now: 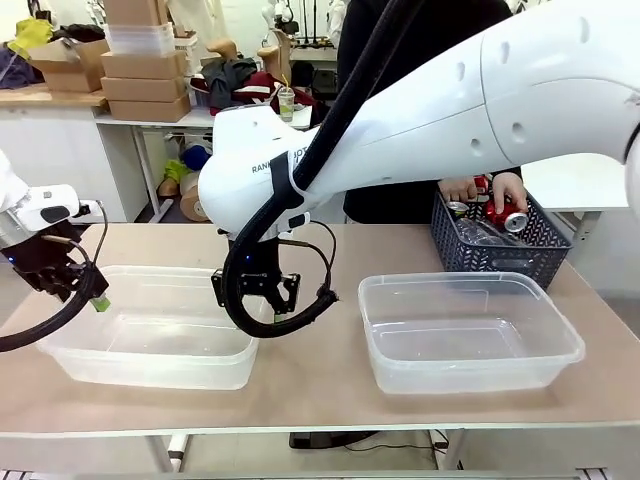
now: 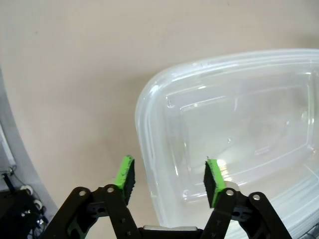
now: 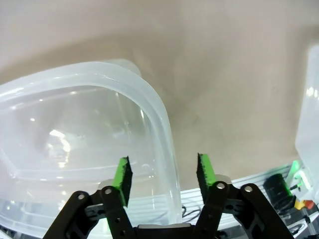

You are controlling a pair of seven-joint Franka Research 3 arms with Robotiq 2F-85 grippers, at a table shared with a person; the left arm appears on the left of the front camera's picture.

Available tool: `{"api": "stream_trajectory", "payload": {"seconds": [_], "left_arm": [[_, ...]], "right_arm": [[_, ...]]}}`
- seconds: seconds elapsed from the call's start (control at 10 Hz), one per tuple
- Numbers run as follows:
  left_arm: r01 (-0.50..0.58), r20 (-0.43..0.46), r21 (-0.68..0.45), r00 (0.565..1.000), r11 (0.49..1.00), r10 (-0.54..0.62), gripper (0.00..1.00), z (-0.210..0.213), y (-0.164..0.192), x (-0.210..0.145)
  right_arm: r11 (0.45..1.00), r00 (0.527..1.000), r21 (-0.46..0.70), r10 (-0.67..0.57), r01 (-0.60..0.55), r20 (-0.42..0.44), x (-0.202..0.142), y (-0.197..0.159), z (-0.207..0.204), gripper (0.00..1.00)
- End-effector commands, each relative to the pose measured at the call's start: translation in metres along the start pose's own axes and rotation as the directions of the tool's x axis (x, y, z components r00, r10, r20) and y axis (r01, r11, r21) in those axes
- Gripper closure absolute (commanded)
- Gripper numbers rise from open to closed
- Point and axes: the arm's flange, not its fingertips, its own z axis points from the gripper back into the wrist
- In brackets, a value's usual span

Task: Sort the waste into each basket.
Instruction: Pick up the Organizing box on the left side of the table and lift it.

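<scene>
- Waste (image 1: 512,221) – cans, bottles – sits in the lattice basket (image 1: 540,252) at the far right corner of the bench (image 1: 320,405), a person's hand (image 1: 506,190) on it.
- Left pincer (image 1: 97,300) and right pincer (image 1: 258,303), both released, straddle the rim of the left tub (image 1: 150,368).
- Sorting likely unstarted; next: close on the rim, shift the tub.

Beige table (image 1: 320,398) with left tub (image 1: 150,370), right tub (image 1: 470,376), dark basket (image 1: 500,263)

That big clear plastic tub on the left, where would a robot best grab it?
By a short end wall of the clear rectangular plastic tub on the left, from above, one finger inside and one outside. It looks too wide to span, but its thin upright wall and rim are narrow enough to pinch. The left pincer and right pincer each straddle an end that way, jaws open.
</scene>
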Motion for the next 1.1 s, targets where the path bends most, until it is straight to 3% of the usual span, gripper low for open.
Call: {"api": "stream_trajectory", "payload": {"seconds": [0.0,0.1,0.3,0.6,0.9,1.0], "left_arm": [[0.024,0.008,0.017,1.0,1.0,-0.024,0.65,-0.009,-0.002,-0.013],[0.007,-0.02,0.016,1.0,1.0,-0.006,1.0,-0.011,0.0,-0.012],[-0.006,-0.021,0.007,1.0,1.0,0.006,1.0,-0.01,0.001,-0.014],[-0.038,-0.049,0.001,0.998,0.999,0.038,1.0,-0.003,-0.002,-0.017],[-0.093,-0.058,0.057,0.994,0.994,0.096,1.0,0.026,-0.017,-0.022],[-0.125,-0.103,0.049,0.986,0.991,0.13,1.0,0.042,-0.028,-0.02]], "right_arm": [[0.998,0.998,0.022,-0.057,0.057,-0.01,-0.006,-0.001,0.006,1.0],[0.998,0.998,0.025,-0.055,0.056,-0.013,-0.006,-0.001,0.005,0.83],[0.999,0.998,0.008,-0.044,0.044,-0.035,-0.006,0.0,0.004,1.0],[0.996,0.996,-0.023,-0.088,0.088,-0.015,-0.003,-0.003,0.003,1.0],[0.997,0.998,-0.052,-0.054,0.052,-0.033,0.007,-0.014,0.013,1.0],[0.997,0.999,-0.074,-0.02,0.017,-0.038,0.012,-0.02,0.026,1.0]]}}
